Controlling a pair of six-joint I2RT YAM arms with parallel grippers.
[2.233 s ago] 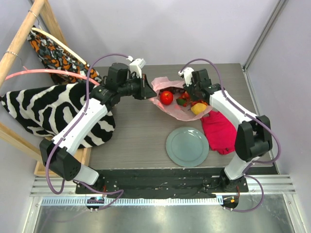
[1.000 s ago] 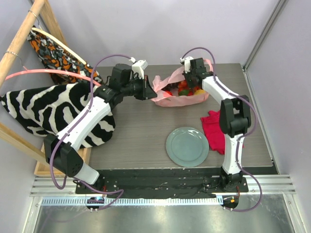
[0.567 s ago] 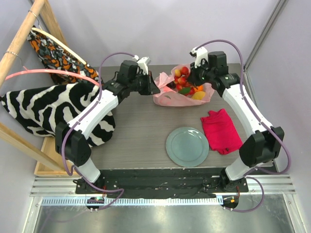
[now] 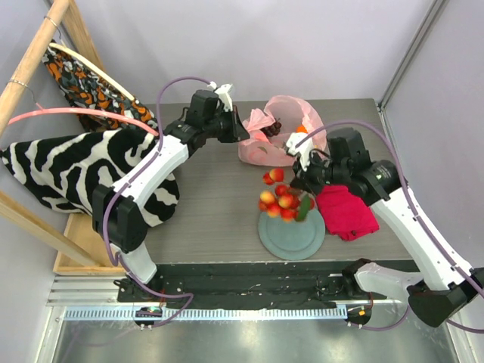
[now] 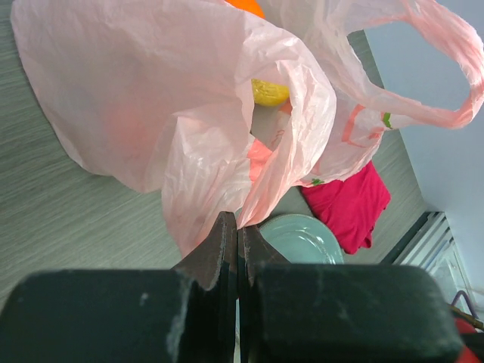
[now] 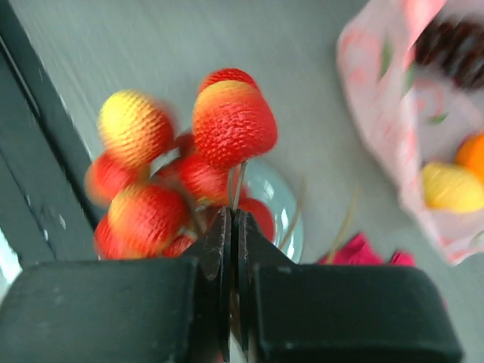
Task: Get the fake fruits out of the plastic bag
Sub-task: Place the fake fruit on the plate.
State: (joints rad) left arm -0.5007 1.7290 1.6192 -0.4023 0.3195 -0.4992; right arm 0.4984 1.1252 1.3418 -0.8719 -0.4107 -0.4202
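Step in hand: cherry cluster [image 6: 225, 128], stems pinched in closed right gripper [image 6: 231, 218], plate [image 4: 306, 240] just beneath. Also: left gripper [image 5: 237, 227] clamped shut on plastic bag [image 5: 144, 98] rim. Next, likely: lower, release.

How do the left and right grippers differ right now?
The left gripper pinches the plastic bag by its thin film; the right gripper pinches the cherry cluster by its stems. The left gripper sits at the far side of the table; the right gripper is nearer, over the plate. Shared: both are shut on something.
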